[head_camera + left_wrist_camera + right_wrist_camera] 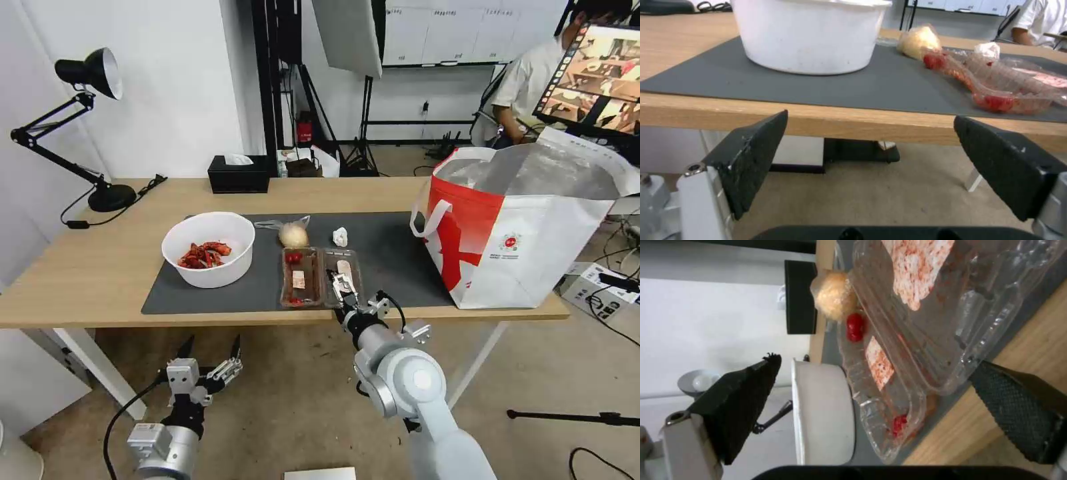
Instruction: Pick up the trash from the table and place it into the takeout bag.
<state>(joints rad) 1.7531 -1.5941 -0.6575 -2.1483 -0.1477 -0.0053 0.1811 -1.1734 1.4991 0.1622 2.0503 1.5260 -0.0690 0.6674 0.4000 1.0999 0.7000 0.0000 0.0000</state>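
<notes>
Clamshell tray [925,350] between open right claw [876,406]

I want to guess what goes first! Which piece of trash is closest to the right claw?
The clear clamshell tray: the right claw is at its near edge, open. The bowl, tissue and bagged lump lie farther off.

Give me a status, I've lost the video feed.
Right gripper open, at the clamshell tray's near edge. Left gripper open, parked in front of the table. Takeout bag open on the right; nothing in the way.
</notes>
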